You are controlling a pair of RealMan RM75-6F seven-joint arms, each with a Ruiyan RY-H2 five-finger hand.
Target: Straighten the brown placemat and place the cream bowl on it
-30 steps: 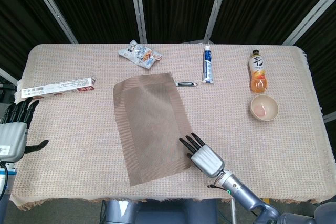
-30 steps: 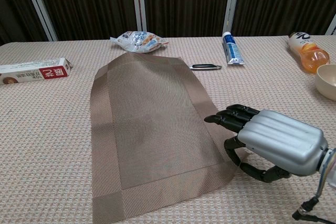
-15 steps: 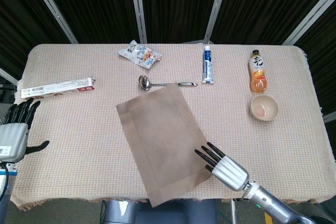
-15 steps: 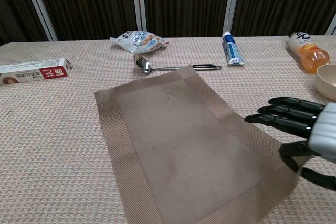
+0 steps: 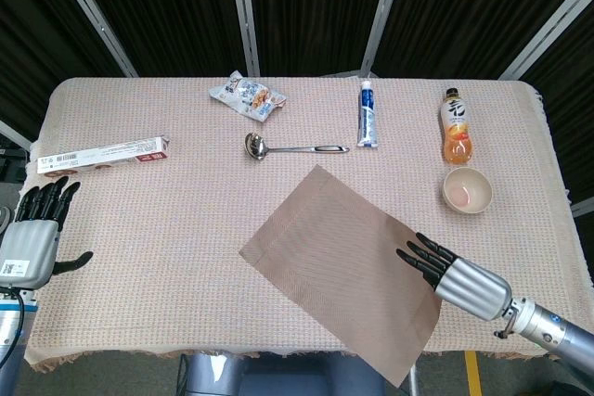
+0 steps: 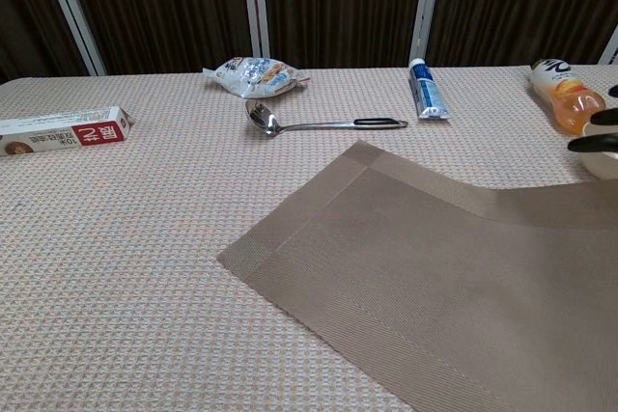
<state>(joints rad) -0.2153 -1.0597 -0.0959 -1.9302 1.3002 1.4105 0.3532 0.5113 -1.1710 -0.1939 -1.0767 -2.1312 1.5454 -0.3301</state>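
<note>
The brown placemat (image 5: 348, 266) lies skewed across the front middle of the table, and its near corner hangs past the front edge. In the chest view the placemat (image 6: 425, 267) rises off the cloth toward the right. My right hand (image 5: 455, 277) grips its right corner, with dark fingertips (image 5: 418, 257) on top of the mat. Only the fingertips (image 6: 591, 143) of that hand show at the chest view's right edge. The cream bowl (image 5: 466, 191) stands upright beyond the right hand, clear of the mat. My left hand (image 5: 37, 234) hovers open at the table's left edge, holding nothing.
A metal ladle (image 5: 288, 147) lies just beyond the mat's far corner. Along the back are a snack bag (image 5: 247, 96), a toothpaste tube (image 5: 368, 115) and an orange drink bottle (image 5: 455, 127) right behind the bowl. A long box (image 5: 102, 155) lies at the far left.
My right hand has moved right, dragging and turning the placemat with it. The mat left the ladle, which was hidden under it. The left hand stayed nearly still.
</note>
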